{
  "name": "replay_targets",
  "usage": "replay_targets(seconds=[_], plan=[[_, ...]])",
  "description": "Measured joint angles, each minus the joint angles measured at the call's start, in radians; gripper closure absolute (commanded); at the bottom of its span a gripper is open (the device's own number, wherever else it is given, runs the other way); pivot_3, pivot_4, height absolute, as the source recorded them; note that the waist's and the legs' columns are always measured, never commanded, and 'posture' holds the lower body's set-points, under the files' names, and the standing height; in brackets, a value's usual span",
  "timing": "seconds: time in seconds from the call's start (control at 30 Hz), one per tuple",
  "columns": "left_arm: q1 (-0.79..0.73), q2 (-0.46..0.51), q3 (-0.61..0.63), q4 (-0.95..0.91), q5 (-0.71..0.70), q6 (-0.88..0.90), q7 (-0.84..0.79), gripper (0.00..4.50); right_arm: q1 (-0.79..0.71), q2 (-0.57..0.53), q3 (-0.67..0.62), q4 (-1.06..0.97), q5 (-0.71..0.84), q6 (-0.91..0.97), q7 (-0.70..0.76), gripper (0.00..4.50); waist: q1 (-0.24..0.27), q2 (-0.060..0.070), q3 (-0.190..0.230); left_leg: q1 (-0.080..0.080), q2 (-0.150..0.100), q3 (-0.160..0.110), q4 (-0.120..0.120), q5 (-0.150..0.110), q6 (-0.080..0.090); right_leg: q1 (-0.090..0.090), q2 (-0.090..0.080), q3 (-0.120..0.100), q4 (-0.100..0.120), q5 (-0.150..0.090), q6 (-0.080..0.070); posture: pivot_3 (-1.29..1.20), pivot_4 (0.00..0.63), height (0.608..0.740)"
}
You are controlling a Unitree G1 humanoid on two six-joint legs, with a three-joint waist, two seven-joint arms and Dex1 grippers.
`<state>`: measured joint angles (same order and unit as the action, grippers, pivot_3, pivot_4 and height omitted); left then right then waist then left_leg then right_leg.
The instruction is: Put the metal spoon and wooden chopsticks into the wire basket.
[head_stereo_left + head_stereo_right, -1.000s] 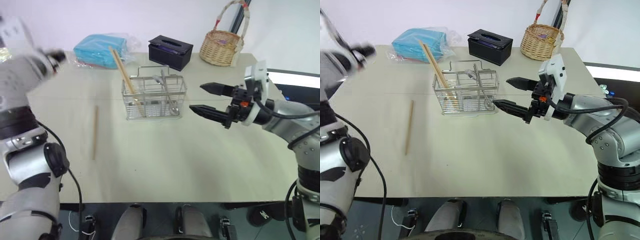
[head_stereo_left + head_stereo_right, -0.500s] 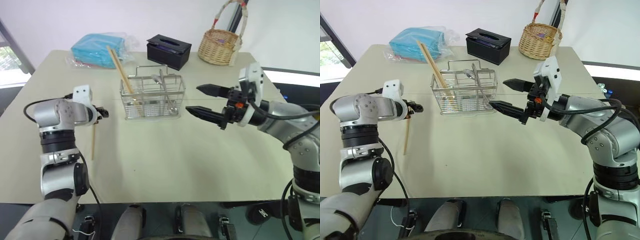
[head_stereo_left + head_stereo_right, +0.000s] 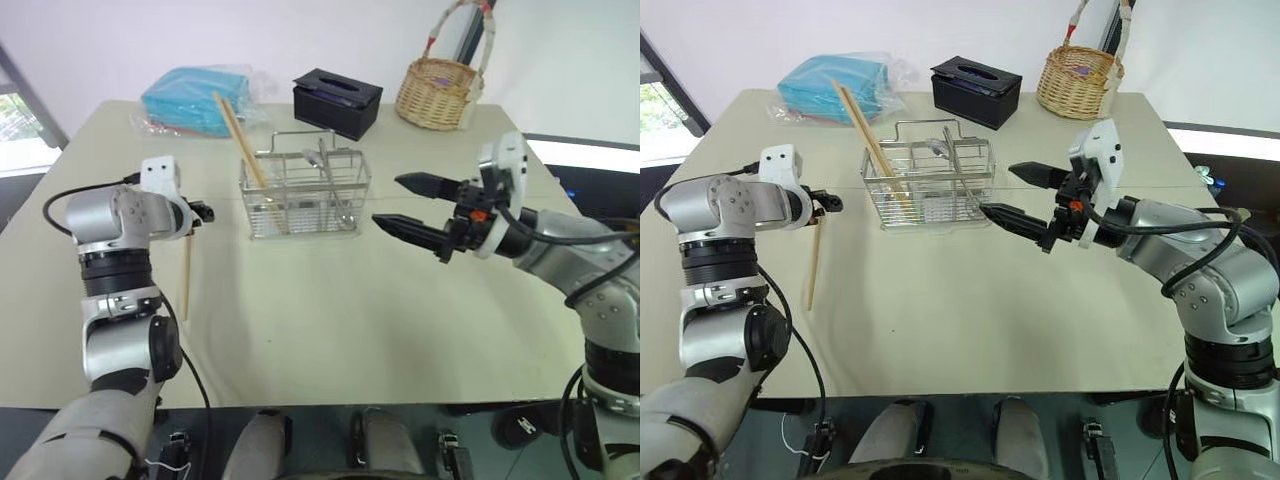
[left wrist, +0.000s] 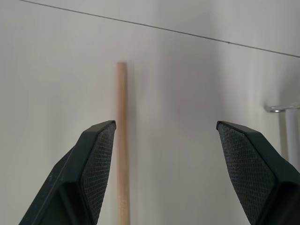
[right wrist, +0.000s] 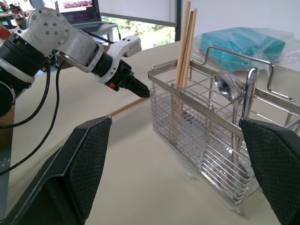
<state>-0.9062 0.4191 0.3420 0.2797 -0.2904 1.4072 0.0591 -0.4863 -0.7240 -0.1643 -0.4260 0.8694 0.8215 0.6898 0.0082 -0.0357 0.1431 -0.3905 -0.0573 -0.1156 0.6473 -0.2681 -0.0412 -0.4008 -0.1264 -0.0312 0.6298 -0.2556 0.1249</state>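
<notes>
The wire basket (image 3: 305, 196) stands mid-table. Two wooden chopsticks (image 3: 240, 135) lean upright in its left compartment, sticking out above the rim. The metal spoon (image 5: 228, 86) stands inside too, bowl up. Another wooden chopstick (image 3: 186, 275) lies flat on the table to the basket's left. My left gripper (image 3: 203, 212) hovers open over that stick's far end; in the left wrist view the stick (image 4: 122, 140) runs just inside one of the fingers (image 4: 96, 159). To the right of the basket my right gripper (image 3: 388, 200) is held open and level, holding nothing and pointing at the basket.
A teal packet in clear plastic (image 3: 200, 95), a black tissue box (image 3: 338, 100) and a wicker basket with a tall handle (image 3: 440, 90) line the table's far edge. Bare tabletop (image 3: 330, 310) stretches in front of the wire basket.
My left arm has swung down and inward from high at the left until its gripper is over the lying chopstick's far end. The right gripper has kept still.
</notes>
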Motion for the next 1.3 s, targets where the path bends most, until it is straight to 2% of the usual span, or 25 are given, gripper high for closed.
replay_targets(seconds=[0.2, 0.4, 0.5, 0.67, 0.7, 0.9, 1.0, 1.13, 1.3], plan=[[0.080, -0.007, 0.037, -0.005, 0.024, 0.027, 0.001, 0.88, -0.003, -0.001, 0.000, 0.000, -0.001, 0.000, 0.008, 0.00, 0.005, 0.000, 0.000, 0.000, 0.000, 0.000, 0.001, 0.000, 0.000, 0.000, 0.000, 0.000, 0.000, 0.000, 0.000, 0.00, 0.150, 0.661], [0.082, -0.013, 0.038, 0.005, 0.034, 0.020, -0.011, 0.88, 0.012, -0.001, 0.001, -0.006, 0.001, 0.002, 0.013, 0.00, 0.006, 0.000, 0.000, 0.000, -0.001, -0.001, 0.001, 0.000, 0.000, 0.002, -0.001, -0.001, 0.000, 0.000, 0.000, 0.00, 0.150, 0.661], [0.082, -0.016, 0.037, 0.015, 0.043, 0.014, -0.017, 1.65, 0.019, -0.001, 0.001, -0.008, 0.002, 0.004, 0.014, 0.00, 0.006, 0.003, -0.002, 0.001, -0.001, 0.000, 0.001, 0.000, 0.000, 0.002, -0.001, -0.001, 0.000, 0.000, 0.000, 0.00, 0.150, 0.661], [0.082, -0.022, 0.047, 0.020, 0.043, 0.003, -0.024, 4.20, 0.019, -0.001, 0.001, -0.011, 0.002, 0.004, 0.014, 0.00, 0.007, 0.003, -0.002, 0.001, -0.001, -0.001, 0.001, 0.000, 0.000, 0.002, -0.002, -0.001, 0.000, 0.000, 0.000, 0.00, 0.150, 0.661], [0.082, -0.023, 0.048, 0.022, 0.044, 0.000, -0.025, 4.44, 0.019, -0.001, 0.001, -0.011, 0.002, 0.004, 0.014, 0.00, 0.007, 0.003, -0.002, 0.001, -0.001, -0.001, 0.001, 0.000, 0.000, 0.002, -0.002, -0.001, 0.000, 0.000, 0.000, 0.00, 0.150, 0.661], [0.077, -0.024, 0.051, 0.034, 0.050, -0.014, -0.033, 4.44, 0.018, -0.001, 0.001, -0.011, 0.001, 0.004, 0.014, 0.00, 0.006, 0.003, -0.002, 0.001, -0.001, -0.001, 0.001, 0.000, 0.000, 0.002, -0.002, -0.001, 0.000, 0.000, 0.000, 0.00, 0.150, 0.661], [0.063, -0.022, 0.057, 0.071, 0.058, -0.084, -0.031, 4.44, 0.018, 0.000, 0.001, -0.011, 0.001, 0.004, 0.014, 0.00, 0.005, 0.002, -0.001, 0.001, -0.001, -0.001, 0.001, 0.000, 0.000, 0.002, -0.001, -0.001, 0.000, 0.000, 0.000, 0.00, 0.150, 0.661], [0.010, 0.025, 0.058, 0.119, 0.079, -0.321, -0.032, 4.44, 0.015, 0.000, 0.001, -0.011, 0.000, 0.004, 0.013, 0.00, 0.005, 0.000, 0.000, -0.001, -0.001, 0.000, 0.000, 0.000, 0.000, 0.000, -0.001, -0.001, -0.001, 0.000, 0.000, 0.00, 0.150, 0.661], [-0.085, 0.083, 0.086, 0.128, 0.101, -0.792, -0.037, 4.44, 0.005, 0.000, -0.001, -0.009, 0.000, 0.002, 0.012, 0.00, 0.005, 0.000, 0.000, -0.001, -0.001, 0.001, 0.000, 0.000, -0.001, 0.000, -0.003, -0.001, -0.002, 0.000, 0.000, 0.00, 0.150, 0.661]])
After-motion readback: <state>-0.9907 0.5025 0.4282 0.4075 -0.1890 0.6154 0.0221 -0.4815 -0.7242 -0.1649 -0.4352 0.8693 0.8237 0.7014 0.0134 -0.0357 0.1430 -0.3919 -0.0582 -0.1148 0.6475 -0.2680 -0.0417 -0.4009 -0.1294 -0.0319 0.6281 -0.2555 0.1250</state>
